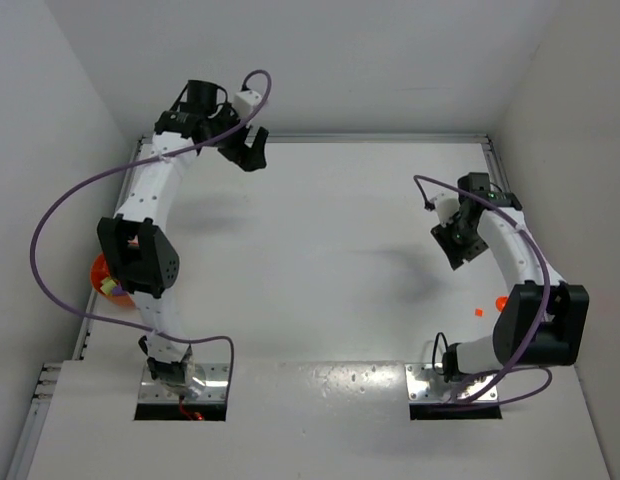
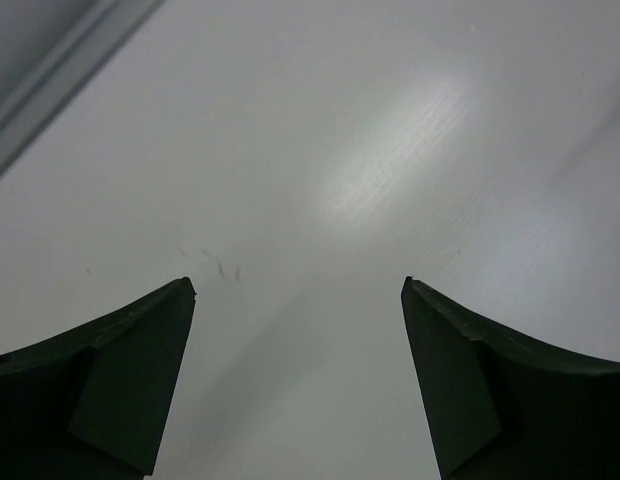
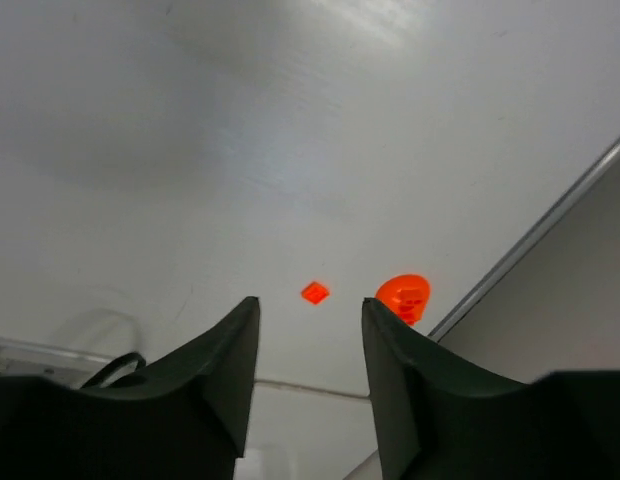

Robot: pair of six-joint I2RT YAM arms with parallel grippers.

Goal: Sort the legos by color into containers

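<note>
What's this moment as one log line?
left end effector open, empty; right end effector open, empty; orange lego loose on table

I count two orange plastic pieces on the white desk [image 1: 330,250]: one flat square orange brick [image 3: 314,292], one larger rounded orange piece [image 3: 404,297]. One round orange bowl [image 1: 96,270], partly hidden; lime green bits [image 1: 110,288] inside, number unclear.

The table [image 1: 330,230] is seen as smooth, white, faintly glossy; the lego [image 3: 314,292] as bright plastic; the left gripper [image 2: 299,285] as matt.
</note>
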